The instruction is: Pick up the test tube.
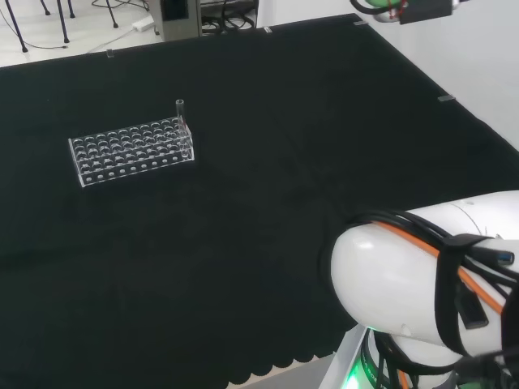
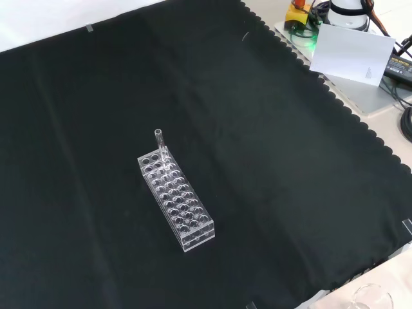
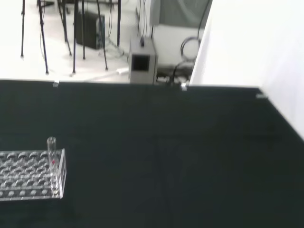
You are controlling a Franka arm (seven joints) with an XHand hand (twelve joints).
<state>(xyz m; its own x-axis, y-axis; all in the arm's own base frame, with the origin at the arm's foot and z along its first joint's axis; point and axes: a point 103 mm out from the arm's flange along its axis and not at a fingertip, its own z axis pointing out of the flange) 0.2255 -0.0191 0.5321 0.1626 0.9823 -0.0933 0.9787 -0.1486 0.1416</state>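
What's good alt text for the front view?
A clear test tube rack sits on the black cloth, with a single test tube standing upright in a hole at its far end. Cables and equipment lie past the cloth's upper right edge.

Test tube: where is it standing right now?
The test tube stands upright in a corner hole of the clear rack, at the rack's right far end in the head view. In the front view it is at the rack's upper end, left of the cloth's centre.

The arm's rounded white link (image 1: pixel 405 275) carries black cables and one orange cable strapped across it.
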